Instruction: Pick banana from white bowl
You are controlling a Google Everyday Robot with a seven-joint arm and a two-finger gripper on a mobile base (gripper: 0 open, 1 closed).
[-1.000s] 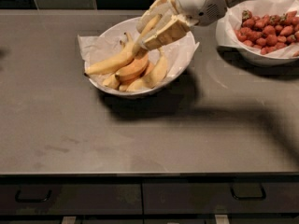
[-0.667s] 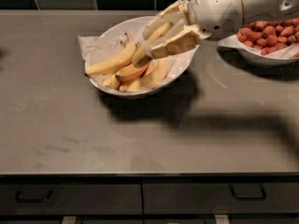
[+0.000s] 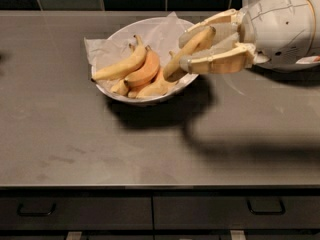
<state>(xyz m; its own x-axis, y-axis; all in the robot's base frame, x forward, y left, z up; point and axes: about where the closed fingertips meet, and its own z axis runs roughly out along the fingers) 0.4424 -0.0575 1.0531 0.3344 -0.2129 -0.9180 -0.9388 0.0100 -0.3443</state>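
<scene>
Banana (image 3: 189, 51) lifted off pile; hand (image 3: 183, 51) shifted up and right with it. Banana tilted, lower end over right side of white bowl (image 3: 124, 32), upper end toward wrist. Hand clamped on banana, one finger above, one below. Orange-tinted banana (image 3: 146, 70) and long yellow banana (image 3: 119, 68) lie in bowl on crinkled paper (image 3: 94, 48). Bowl rests on grey surface (image 3: 75, 144). Drawers (image 3: 80, 211) below front edge.
</scene>
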